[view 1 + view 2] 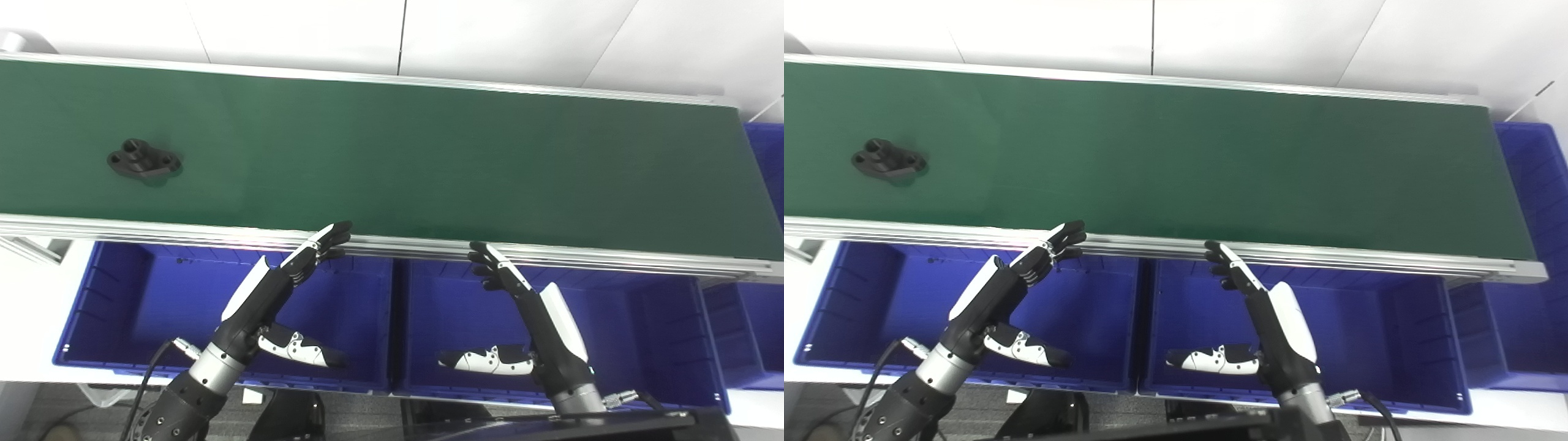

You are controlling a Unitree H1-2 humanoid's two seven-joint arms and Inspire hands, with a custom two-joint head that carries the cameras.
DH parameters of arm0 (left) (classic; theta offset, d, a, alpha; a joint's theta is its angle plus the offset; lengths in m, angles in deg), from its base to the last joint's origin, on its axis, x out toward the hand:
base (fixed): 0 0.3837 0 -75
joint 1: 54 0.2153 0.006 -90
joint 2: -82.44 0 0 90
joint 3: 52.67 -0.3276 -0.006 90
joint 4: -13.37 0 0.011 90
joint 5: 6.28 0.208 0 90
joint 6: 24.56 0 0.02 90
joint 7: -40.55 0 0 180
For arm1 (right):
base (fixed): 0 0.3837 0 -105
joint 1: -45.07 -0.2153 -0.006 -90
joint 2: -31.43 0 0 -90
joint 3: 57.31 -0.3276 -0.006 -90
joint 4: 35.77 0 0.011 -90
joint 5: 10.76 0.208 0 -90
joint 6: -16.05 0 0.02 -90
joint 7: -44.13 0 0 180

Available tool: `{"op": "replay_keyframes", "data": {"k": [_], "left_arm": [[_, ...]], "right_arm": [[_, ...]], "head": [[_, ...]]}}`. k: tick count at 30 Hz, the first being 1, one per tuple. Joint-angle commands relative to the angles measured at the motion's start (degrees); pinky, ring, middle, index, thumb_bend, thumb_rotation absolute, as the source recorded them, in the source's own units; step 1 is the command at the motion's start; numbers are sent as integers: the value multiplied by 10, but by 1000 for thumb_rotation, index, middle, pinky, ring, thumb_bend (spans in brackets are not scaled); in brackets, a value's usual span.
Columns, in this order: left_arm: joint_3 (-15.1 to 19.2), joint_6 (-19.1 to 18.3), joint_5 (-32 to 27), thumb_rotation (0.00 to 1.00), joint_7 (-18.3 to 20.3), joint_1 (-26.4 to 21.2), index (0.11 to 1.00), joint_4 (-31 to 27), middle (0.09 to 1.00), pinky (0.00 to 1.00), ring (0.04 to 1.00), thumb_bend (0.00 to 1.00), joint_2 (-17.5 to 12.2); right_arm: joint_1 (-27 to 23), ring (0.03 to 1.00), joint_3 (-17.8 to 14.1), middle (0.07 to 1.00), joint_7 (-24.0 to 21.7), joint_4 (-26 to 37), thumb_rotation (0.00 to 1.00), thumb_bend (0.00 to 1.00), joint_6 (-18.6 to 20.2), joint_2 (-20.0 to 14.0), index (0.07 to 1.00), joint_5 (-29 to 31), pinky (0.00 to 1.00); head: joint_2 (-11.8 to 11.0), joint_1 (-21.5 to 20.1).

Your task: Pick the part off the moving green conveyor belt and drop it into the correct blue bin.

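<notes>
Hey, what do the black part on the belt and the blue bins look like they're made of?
The black part looks like matte moulded plastic or coated metal: dull, dark, with round bosses and holes; the pictures leave open which. The blue bins look like glossy rigid plastic: uniform colour, moulded ribs on the walls, soft highlights.

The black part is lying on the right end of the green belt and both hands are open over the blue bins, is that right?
Not quite. The black part lies on the left end of the green belt, as the left eye view shows. The left hand and right hand are indeed open over the blue bins.
</notes>
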Motion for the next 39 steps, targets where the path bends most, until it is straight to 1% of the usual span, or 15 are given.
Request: {"op": "replay_keyframes", "data": {"k": [1,7,8,15,19,22,24,30,34,39], "left_arm": [[0,22,-10,348,1,1,923,-8,962,879,932,954,-2],[2,25,-10,353,6,-2,930,1,963,880,932,957,-4],[2,25,-8,359,6,-2,931,2,963,879,930,958,-4],[2,26,-12,348,11,-3,933,8,964,882,934,953,-3],[3,26,-11,341,11,-3,933,9,963,879,934,952,-2],[3,26,-6,354,9,-3,933,9,964,885,934,952,-2],[3,26,-5,356,9,-2,933,9,965,886,935,949,-3],[2,26,-1,369,8,-1,938,13,968,886,935,947,-2],[1,26,0,370,7,1,938,12,969,872,932,943,-2],[1,26,-7,351,10,0,937,14,968,893,938,946,-1]], "right_arm": [[6,815,2,854,3,16,359,908,-8,-1,893,-4,755],[4,822,5,865,1,7,361,906,-10,-4,894,4,770],[4,822,5,866,1,6,358,909,-10,-3,892,5,770],[3,817,4,864,3,1,358,909,-12,-3,894,5,765],[3,818,4,868,0,2,360,908,-6,-3,898,8,764],[2,822,4,864,7,-6,361,909,-20,-5,896,10,771],[2,822,4,862,8,-7,363,910,-22,-5,898,9,772],[4,818,5,862,9,-11,368,907,-23,-6,895,10,766],[5,819,5,860,12,-12,378,908,-26,-7,896,5,764],[8,825,6,865,8,-9,374,904,-19,-7,902,14,774]], "head": [[-5,2],[-10,0],[-16,0],[-19,4],[-21,4],[-24,5],[-24,5],[-35,14],[-36,15],[-36,15]]}}
